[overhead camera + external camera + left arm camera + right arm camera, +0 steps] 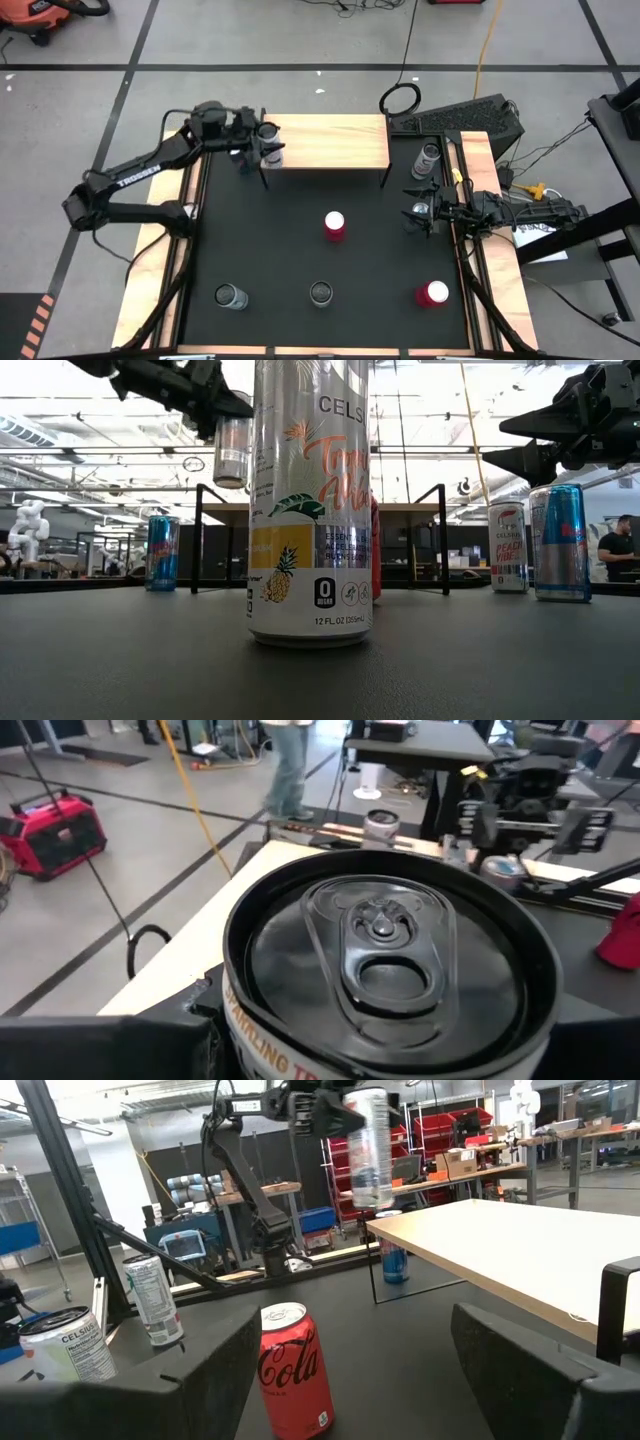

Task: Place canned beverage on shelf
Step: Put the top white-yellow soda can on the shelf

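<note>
Red generator [52, 835] and orange cable [484, 45] on floor.

A black mat [290, 260] is covering the wooden table [497, 300]. The shelf [335, 141] is standing at the mat's twelve o'clock edge, its board bare. A red cola can [335, 226] is sitting at the mat's centre. Cans are standing at seven o'clock [230, 296], six o'clock [321, 293] and, red-bodied, five o'clock [432, 294]. Two more are sitting at two o'clock [429, 155] and three o'clock [421, 211].

The nearest can [310, 500] reads "CELSI" and "12 FL OZ"; the red can [295, 1370] reads "Cola".
</note>
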`<action>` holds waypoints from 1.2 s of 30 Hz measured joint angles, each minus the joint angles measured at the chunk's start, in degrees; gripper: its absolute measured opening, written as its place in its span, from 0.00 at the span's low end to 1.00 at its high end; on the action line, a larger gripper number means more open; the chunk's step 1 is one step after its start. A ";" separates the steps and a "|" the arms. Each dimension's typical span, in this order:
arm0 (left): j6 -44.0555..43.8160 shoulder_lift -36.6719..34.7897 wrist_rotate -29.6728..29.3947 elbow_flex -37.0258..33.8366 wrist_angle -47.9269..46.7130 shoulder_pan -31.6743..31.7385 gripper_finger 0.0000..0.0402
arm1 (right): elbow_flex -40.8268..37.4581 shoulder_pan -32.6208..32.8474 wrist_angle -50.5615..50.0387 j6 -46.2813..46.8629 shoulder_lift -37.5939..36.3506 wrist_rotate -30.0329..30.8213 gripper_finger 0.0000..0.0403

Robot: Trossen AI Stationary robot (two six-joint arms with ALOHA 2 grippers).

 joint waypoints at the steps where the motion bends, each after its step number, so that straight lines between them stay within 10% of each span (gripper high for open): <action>1: 0.80 1.05 1.05 0.46 0.04 0.92 0.62 | 0.01 -0.01 0.00 0.02 0.00 0.00 0.76; 18: 1.78 12.39 16.19 1.87 12.39 14.53 0.62 | 0.00 -0.02 0.00 0.02 0.00 0.00 0.76; 36: 5.17 21.09 18.72 14.84 1.15 18.15 0.62 | 0.02 0.00 -0.01 1.34 0.00 0.17 0.76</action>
